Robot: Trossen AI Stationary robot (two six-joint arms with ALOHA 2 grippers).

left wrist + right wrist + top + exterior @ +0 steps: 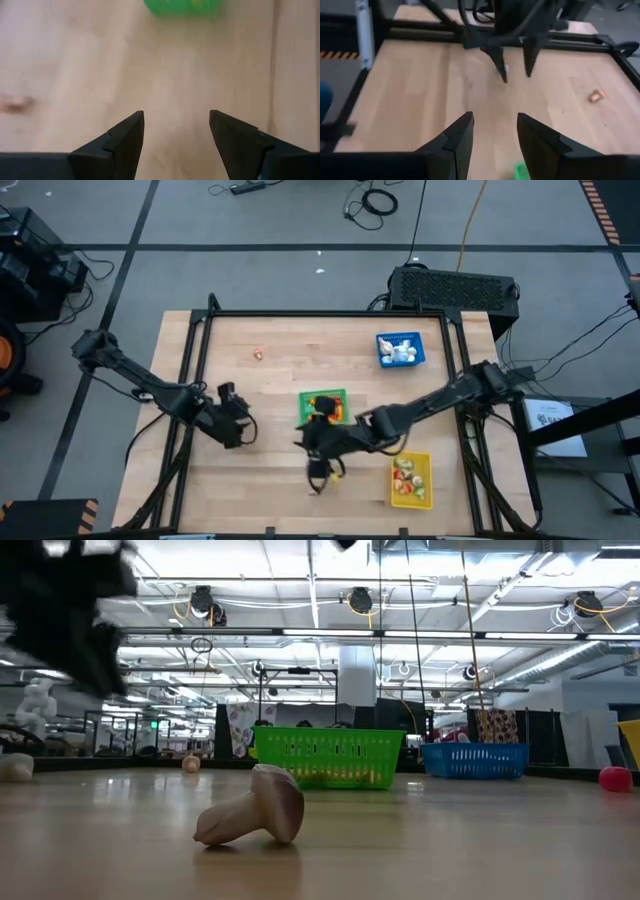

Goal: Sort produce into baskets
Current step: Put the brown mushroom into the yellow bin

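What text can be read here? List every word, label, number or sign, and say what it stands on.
No text is readable in these pictures.
White sheet with dark print, beside the light wooden table on the right arm's side: too small to read.
Patterned hanging banners in the room behind the blue plastic mesh basket: no legible words.
Small green lit sign in the far room: blurred.

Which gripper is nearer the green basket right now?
Right. The right gripper hangs at the green basket's near edge; the left gripper is off to its left, over bare table.
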